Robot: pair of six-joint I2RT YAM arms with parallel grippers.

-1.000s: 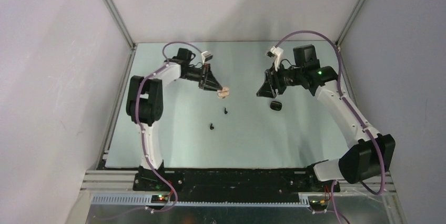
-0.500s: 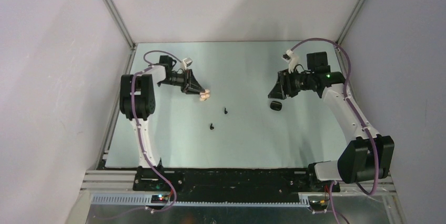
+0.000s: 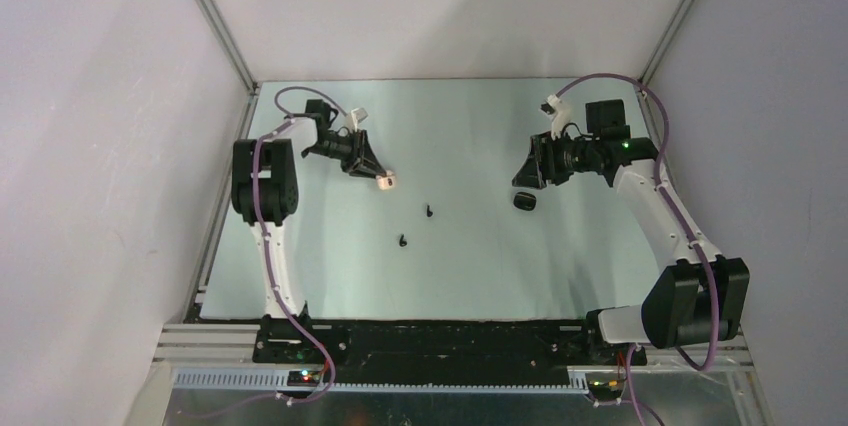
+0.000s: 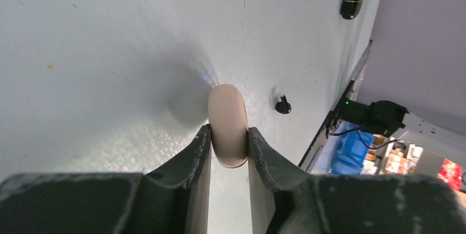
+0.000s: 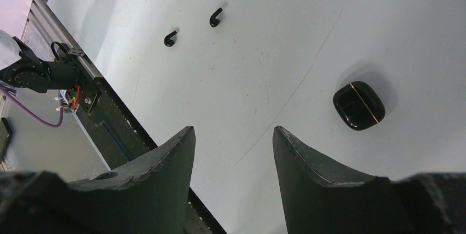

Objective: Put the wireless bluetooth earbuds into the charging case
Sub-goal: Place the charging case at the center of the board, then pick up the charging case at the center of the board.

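My left gripper is shut on a closed cream charging case, held edge-on just above the table; the top view shows the cream charging case at the left gripper tips. A closed black charging case with a gold seam lies on the table, just below my right gripper in the top view. The right gripper is open and holds nothing. Two black earbuds lie loose mid-table between the arms, and the right wrist view shows both earbuds.
The pale table is walled by plain panels at the back and both sides. A black rail with both arm bases runs along the near edge.
My left arm has pulled back to the left, carrying the cream case with it. My right gripper has drawn back to the right, toward the black case, with its jaws slightly wider.
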